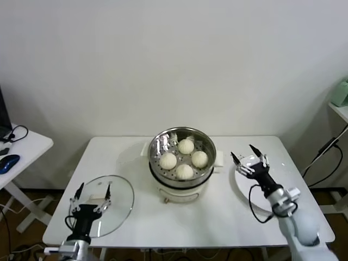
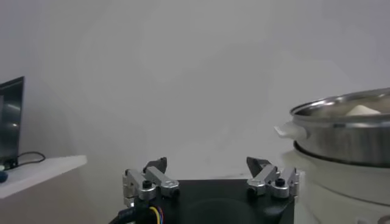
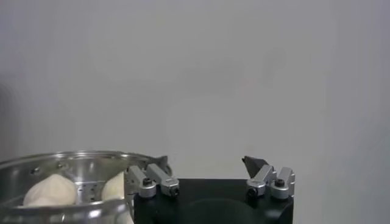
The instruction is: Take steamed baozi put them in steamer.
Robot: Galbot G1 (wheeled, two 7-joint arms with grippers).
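**4 buns in the pot, both claws empty**

All 4 steamed baozi (image 1: pixel 184 159) sit inside the steamer (image 1: pixel 183 143), to the left of the right gripper (image 1: pixel 249 158), whose fingers are spread above the white plate (image 1: pixel 239 185). The left gripper (image 1: pixel 93 191) hangs with fingers apart over the glass lid (image 1: pixel 117 201), the steamer to its right.

My head cam sits high, looking fwd and down over the whole white table (image 1: pixel 136 217) to the back wall. The left wrist cam rides low behind my left gripper (image 2: pixel 207 173), facing level, w/ the steamer (image 2: pixel 344 131) close at one edge. The right wrist cam sits behind my right gripper (image 3: pixel 210 173), also level and low. All 3 views share the steamer; head and right wrist share the buns (image 3: pixel 52 190).
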